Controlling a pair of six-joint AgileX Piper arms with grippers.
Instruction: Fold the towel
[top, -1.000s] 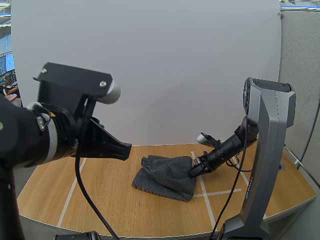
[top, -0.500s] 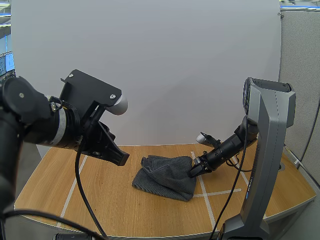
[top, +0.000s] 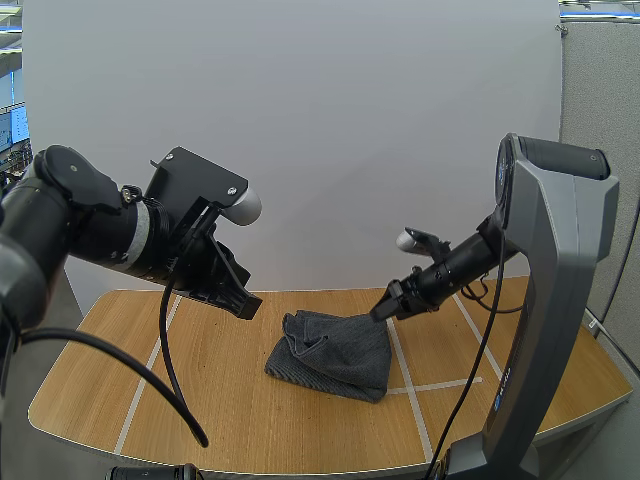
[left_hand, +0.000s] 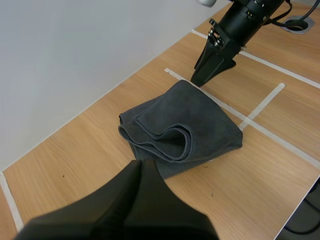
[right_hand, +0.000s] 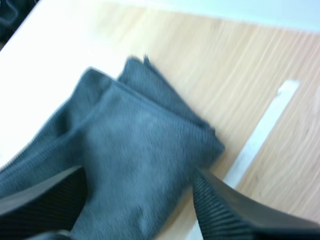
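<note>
On table (top: 100, 380), folded towel (top: 335, 350); right pincer (top: 379, 314) wide at corner, left pincer (left_hand: 139, 169) closed.

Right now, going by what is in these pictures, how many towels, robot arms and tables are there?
Dark grey towel: 1
Robot arms: 2 (left arm, right arm)
Wooden table: 1
Total: 4

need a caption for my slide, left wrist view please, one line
Shut left pincer beside a loosely folded grey towel on a wooden table, right pincer at its far corner.
</note>
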